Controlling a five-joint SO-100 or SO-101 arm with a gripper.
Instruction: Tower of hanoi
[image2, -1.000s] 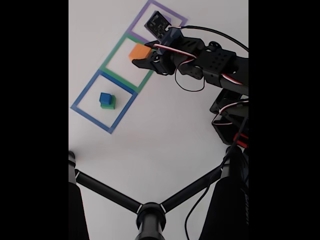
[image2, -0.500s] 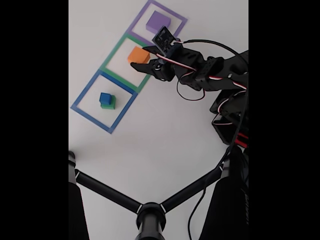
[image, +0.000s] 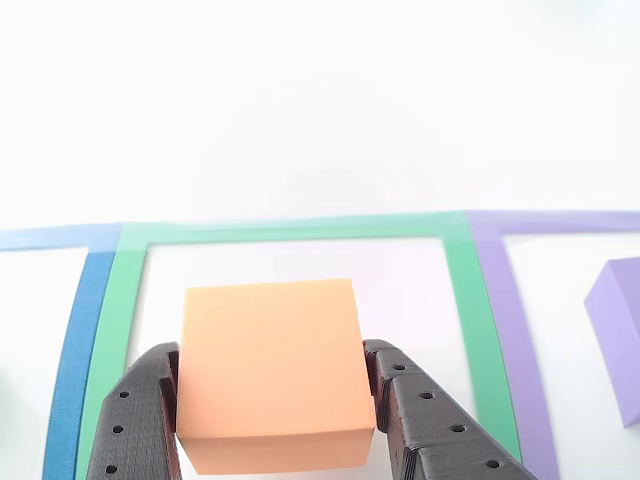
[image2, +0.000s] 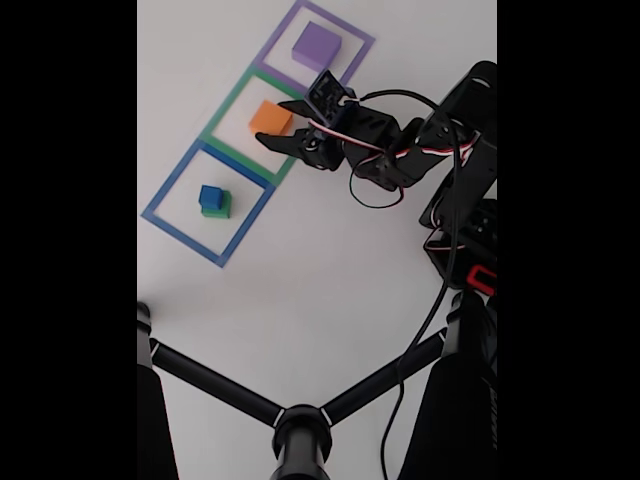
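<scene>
- gripper (image: 272, 385) fingers flank orange cube (image: 270, 370), touching both sides, gripping it
- cube inside green tape square (image2: 253, 125)
- purple block (image2: 317, 45) in purple square
- blue cube (image2: 210, 196) atop green cube

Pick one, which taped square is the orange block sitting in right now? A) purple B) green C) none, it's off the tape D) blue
B. In the fixed view the orange block lies inside the green square, and in the other view green tape frames the block while the gripper brackets it on both sides.
</scene>
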